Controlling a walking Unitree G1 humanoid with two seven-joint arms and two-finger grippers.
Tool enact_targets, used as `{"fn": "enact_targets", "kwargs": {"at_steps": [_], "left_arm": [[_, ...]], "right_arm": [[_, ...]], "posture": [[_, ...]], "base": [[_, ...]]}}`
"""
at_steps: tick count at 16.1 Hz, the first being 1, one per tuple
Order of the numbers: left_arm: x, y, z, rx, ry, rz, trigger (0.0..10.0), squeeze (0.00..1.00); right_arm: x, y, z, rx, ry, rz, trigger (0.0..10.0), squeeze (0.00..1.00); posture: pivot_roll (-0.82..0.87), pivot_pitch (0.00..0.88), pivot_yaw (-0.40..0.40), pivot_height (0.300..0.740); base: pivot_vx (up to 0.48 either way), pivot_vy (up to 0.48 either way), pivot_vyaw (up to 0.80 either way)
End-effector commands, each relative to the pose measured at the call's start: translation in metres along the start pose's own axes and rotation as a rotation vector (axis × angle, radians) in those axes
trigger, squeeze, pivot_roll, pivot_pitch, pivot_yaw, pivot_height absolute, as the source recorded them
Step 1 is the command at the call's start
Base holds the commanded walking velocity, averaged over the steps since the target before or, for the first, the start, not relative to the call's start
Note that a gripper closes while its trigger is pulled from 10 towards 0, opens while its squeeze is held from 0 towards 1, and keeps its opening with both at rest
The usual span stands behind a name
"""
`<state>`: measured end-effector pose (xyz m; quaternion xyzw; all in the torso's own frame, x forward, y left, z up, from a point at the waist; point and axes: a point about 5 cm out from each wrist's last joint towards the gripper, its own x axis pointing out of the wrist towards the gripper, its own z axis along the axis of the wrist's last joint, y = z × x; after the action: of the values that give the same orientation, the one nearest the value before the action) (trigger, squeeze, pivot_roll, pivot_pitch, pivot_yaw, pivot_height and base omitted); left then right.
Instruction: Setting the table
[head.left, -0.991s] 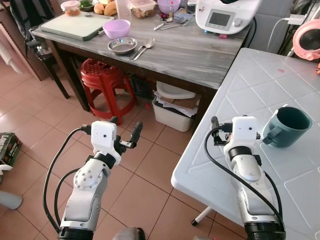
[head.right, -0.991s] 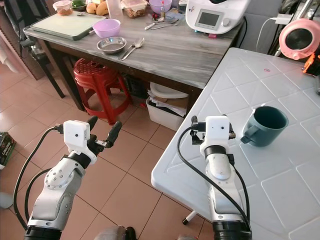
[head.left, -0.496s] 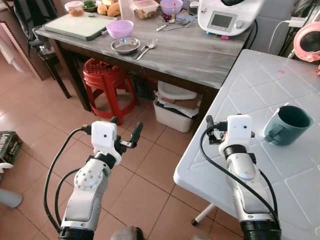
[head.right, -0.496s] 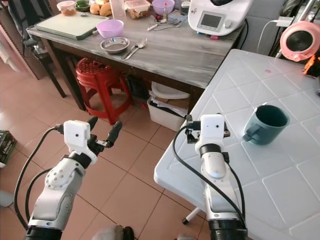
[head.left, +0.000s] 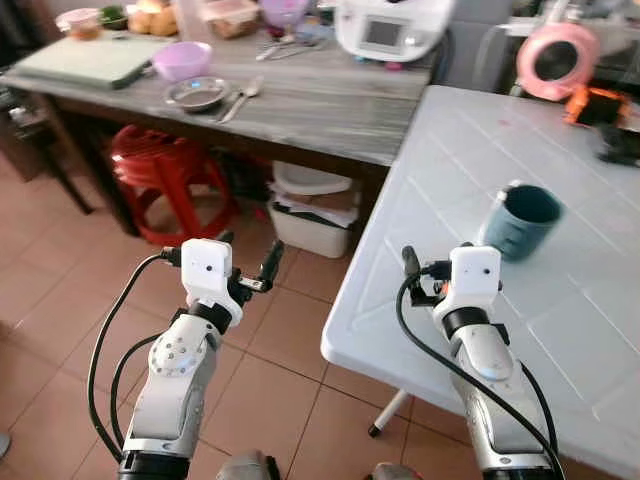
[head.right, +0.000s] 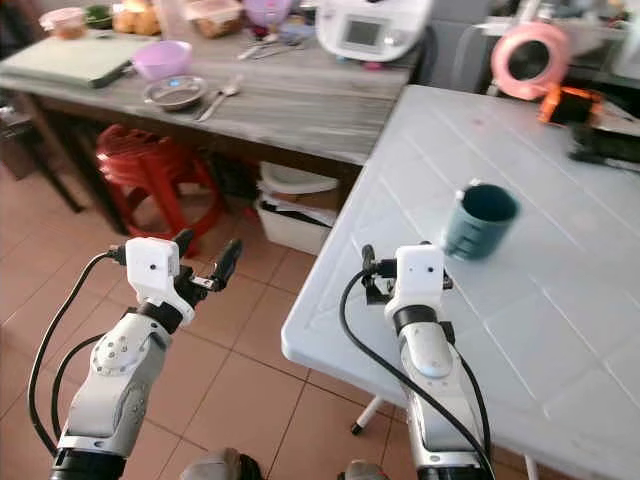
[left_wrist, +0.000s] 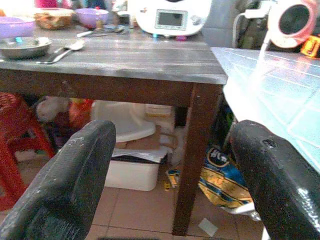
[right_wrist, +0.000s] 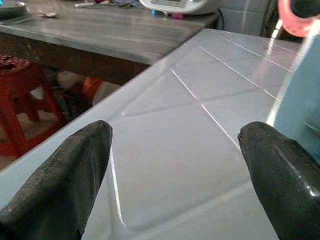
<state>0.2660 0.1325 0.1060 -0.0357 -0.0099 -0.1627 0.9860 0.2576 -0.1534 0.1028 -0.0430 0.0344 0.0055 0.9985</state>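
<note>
**Both arms raised at the corner of the white tabletop**

Terracotta floor tiles (head.left: 290, 345) are seen nearest, beneath both raised arms. Over them, the left gripper (head.left: 247, 268) is held in the air with its jaws spread wide and nothing between them. To its right, the right gripper (right_wrist: 175, 165) is held low over the near corner of the white tabletop (head.left: 560, 300), jaws likewise parted wide — nothing is gripped.

Farther along the white tabletop, a teal mug (head.left: 521, 218) is seen upright, its opening turned up, just beyond the right gripper and apart from it.

Beyond the floor stands a grey wooden tabletop (head.left: 310, 100), with a red stool (head.left: 165, 175) and a white bin (head.left: 310, 220) beneath it. On it are set a steel dish (head.left: 196, 93), a spoon (head.left: 240, 95) just beside the dish, a purple bowl (head.left: 181, 59) and a green cutting board (head.left: 80, 58). At the far end — against the wall — a white kitchen machine (head.left: 385, 25) and a pink round appliance (head.left: 555, 62) are seen.
</note>
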Motion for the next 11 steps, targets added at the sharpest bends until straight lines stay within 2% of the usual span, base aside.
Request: {"fn": "enact_targets", "kwargs": {"at_steps": [1,4,5,8,9,11], "left_arm": [[0.002,0.002,-0.001,-0.001,0.01,0.001,10.0,0.0],[0.001,0.002,0.0,-0.001,0.009,-0.001,10.0,0.0],[0.001,0.002,0.0,0.0,0.009,-0.003,10.0,0.0],[-0.001,0.002,0.002,-0.001,0.009,-0.017,10.0,0.0],[-0.002,0.002,0.002,-0.001,0.012,-0.025,10.0,0.0],[-0.002,0.003,0.003,0.001,0.014,-0.028,10.0,0.0]], "right_arm": [[-0.001,-0.001,0.005,0.001,-0.016,0.001,10.0,0.0],[0.0,-0.008,0.006,-0.007,-0.02,-0.055,10.0,0.0],[0.0,-0.016,0.006,-0.031,-0.018,-0.129,10.0,0.0],[0.003,-0.025,0.004,-0.034,-0.004,-0.219,10.0,0.0],[0.003,-0.027,0.003,-0.018,0.009,-0.251,10.0,0.0],[0.002,-0.025,-0.001,-0.003,0.033,-0.263,10.0,0.0]], "posture": [[-0.02,0.0,0.041,0.74],[-0.02,0.0,0.041,0.74],[-0.01,0.0,0.042,0.74],[-0.01,0.002,0.052,0.74],[0.0,0.007,0.057,0.74],[0.0,0.012,0.062,0.74]], "base": [[0.0,0.0,-0.8],[0.0,0.0,-0.59],[0.0,0.0,0.0],[0.0,0.0,0.0],[0.0,0.0,0.0],[0.0,0.0,-0.58]]}}
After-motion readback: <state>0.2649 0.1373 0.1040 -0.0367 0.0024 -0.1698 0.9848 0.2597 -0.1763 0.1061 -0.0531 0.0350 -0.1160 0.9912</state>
